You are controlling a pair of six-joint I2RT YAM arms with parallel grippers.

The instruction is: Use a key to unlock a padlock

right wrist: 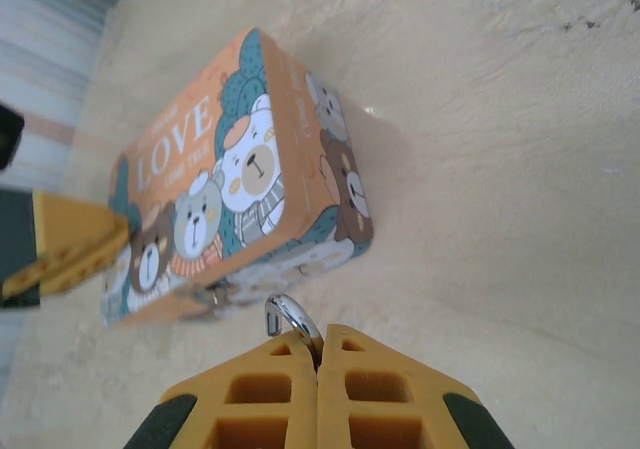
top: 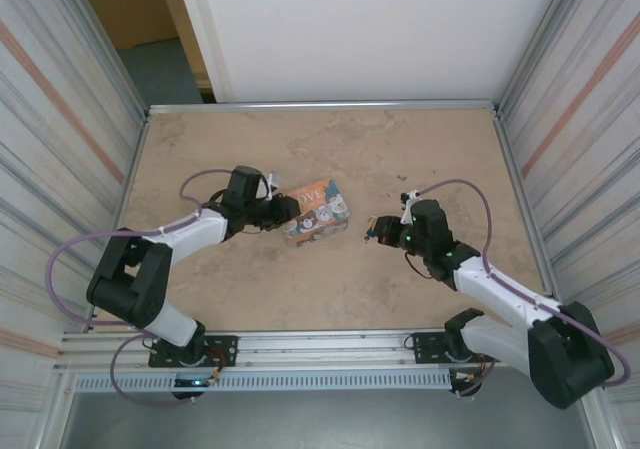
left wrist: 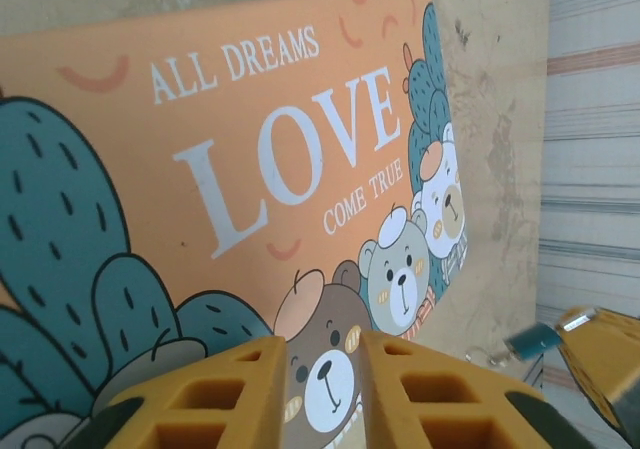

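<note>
Top view: the left claw (top: 273, 209) crowds the tin (top: 315, 212) and the right claw (top: 372, 231) hangs near it, so a bump there could knock the grip loose. Left wrist: its fingers (left wrist: 220, 394) are barely parted over the lid, with nothing between them. Right wrist: the claw is clamped tight on the padlock (right wrist: 290, 317), only its silver loop poking out, so it might twist.

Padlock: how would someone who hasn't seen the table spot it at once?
Start at the orange LOVE tin in the middle of the table; the right hand sits just to its right, shut on the padlock. Look for the small silvery curved shackle poking out between its yellow fingers, far tinier than the tin, with a blue body.
</note>
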